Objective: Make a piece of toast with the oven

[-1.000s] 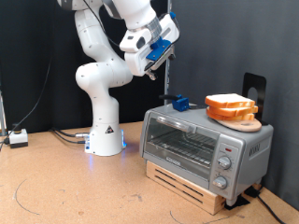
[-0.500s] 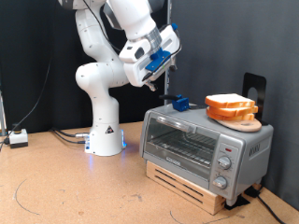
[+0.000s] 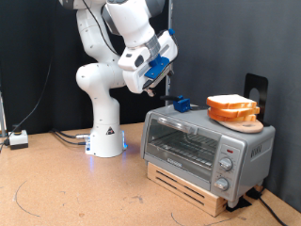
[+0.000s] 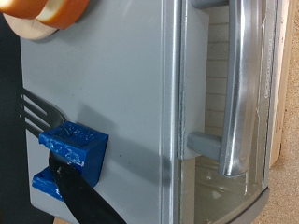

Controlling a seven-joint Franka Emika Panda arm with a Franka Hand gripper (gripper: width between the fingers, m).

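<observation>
The oven (image 3: 207, 143) is a silver box with its glass door shut, standing on a wooden crate at the exterior view's right. The wrist view looks down on the oven's top (image 4: 117, 75) and its grey bar handle (image 4: 238, 89). A pile of bread slices (image 3: 231, 105) lies on a wooden board on the oven's top, also visible at the wrist view's corner (image 4: 49, 11). No single piece of toast shows apart from that pile. My gripper (image 3: 150, 87) hangs in the air above the oven's left end, holding nothing I can see.
A blue holder (image 3: 178, 104) with a fork (image 4: 35, 112) in it sits on the oven's top, left of the bread. Two knobs (image 3: 226, 162) line the oven's right panel. The arm's white base (image 3: 103, 139) stands behind. A black stand (image 3: 254, 89) rises behind the oven.
The gripper has moved down, closer to the oven's left end. The oven and bread have not moved.
</observation>
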